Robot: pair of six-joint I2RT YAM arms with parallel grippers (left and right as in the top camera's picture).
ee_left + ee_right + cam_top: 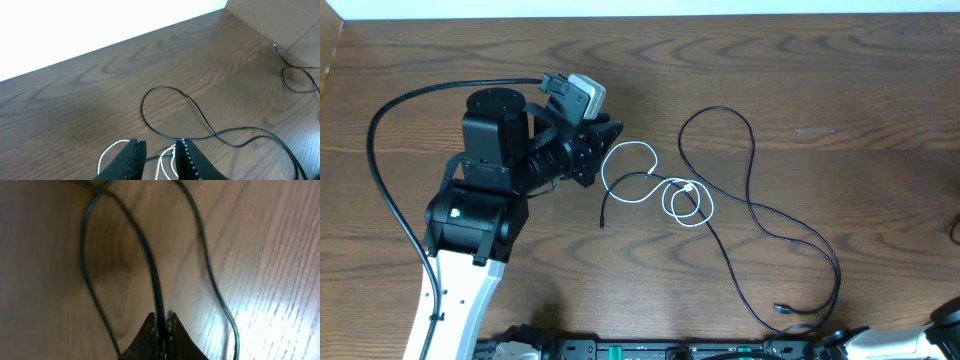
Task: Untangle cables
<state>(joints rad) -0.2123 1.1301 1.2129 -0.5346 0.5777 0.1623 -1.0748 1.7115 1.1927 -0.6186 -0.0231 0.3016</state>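
Starting overhead: one white cable [632, 144] and two long runs of black cable [753, 160] lie on the wooden bench [840, 100]. Whether the black runs are one cord or two cannot be told. The white cable is short and thin. It forms one wide loop and two small coils at mid-bench. The black cable is thin and much longer. It makes a tall loop right of the white coils, crosses through them, then trails toward the near right edge, where one small plug end [780, 308] shows. The left pincer [605, 155] hovers high above the bench, near the wide white loop as seen from overhead.

Left wrist view: the left pincer's two fingers [131, 159] stand apart, open and holding nothing. White cable shows low between and beside them. One black loop lies on the bench just ahead. A further thin black cord [285, 61] with a small end lies at the far right, well apart.

Right wrist view: the picture is blurred. The right pincer [161, 326] is closed, with one strand of black cable pinched between its tips. That strand runs straight away from the fingers. Two more black strands curve alongside it, one on each side, and lie on the bench.
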